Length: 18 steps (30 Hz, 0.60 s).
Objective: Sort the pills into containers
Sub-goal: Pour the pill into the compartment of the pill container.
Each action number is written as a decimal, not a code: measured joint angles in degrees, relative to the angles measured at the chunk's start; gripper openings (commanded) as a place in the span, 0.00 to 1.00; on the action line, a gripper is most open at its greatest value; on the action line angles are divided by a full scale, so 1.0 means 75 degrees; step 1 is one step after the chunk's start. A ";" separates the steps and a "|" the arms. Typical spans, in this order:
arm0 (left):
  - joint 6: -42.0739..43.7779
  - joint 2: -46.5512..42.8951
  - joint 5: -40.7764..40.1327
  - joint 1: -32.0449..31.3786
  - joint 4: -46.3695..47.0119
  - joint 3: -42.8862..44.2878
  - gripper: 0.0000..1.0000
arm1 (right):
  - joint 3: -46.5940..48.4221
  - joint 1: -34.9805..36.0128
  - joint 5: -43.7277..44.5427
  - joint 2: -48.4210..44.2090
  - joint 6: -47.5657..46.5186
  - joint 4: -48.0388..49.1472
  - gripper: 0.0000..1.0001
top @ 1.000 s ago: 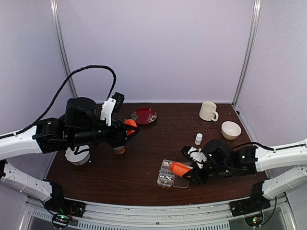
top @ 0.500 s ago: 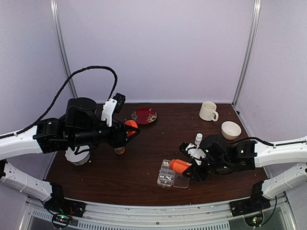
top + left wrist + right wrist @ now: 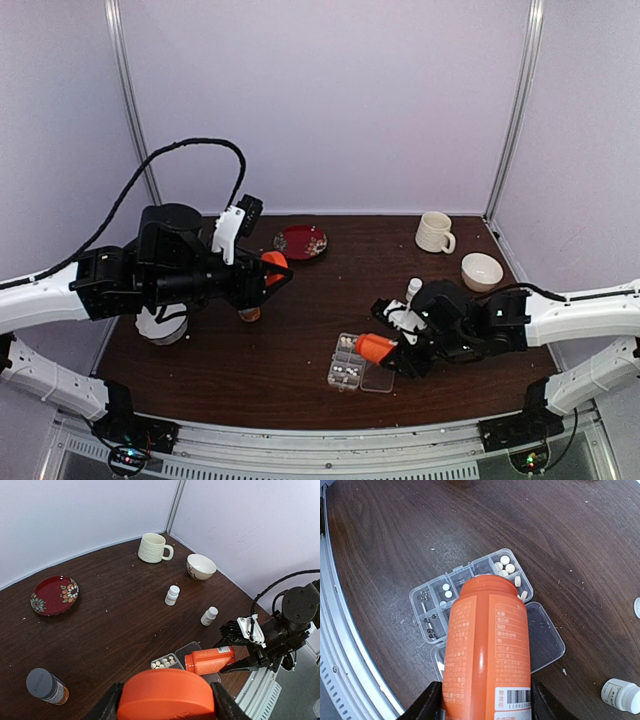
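Our right claw [image 3: 486,705] pinches the orange bottle [image 3: 485,630], tipped leftward with its mouth over the pill box [image 3: 426,607], right by the pills [image 3: 506,566]. Left claw [image 3: 166,707] pinches the cap [image 3: 165,692], well apart.

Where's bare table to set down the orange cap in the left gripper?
Bare wood lies between the red floral plate and the cream mug, and between the grey-capped amber bottle and the clear plastic organiser box. Crowded: around the organiser, where the right gripper tilts the orange bottle, near two small white bottles.
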 measured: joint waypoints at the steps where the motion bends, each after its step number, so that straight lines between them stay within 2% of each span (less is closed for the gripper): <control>1: 0.0000 0.0009 0.0000 0.0000 0.0000 0.0003 0.15 | 0.0000 0.0000 0.0003 0.0015 -0.0003 0.0006 0.00; 5: 0.0000 0.0055 0.0012 0.0000 -0.0003 0.0003 0.15 | 0.0187 0.0000 0.0052 0.0414 -0.0003 -0.0192 0.00; 18: 0.0003 0.0058 0.0052 0.0000 -0.0003 0.0003 0.15 | 0.0379 0.0000 0.0175 0.0498 0.0023 -0.0341 0.00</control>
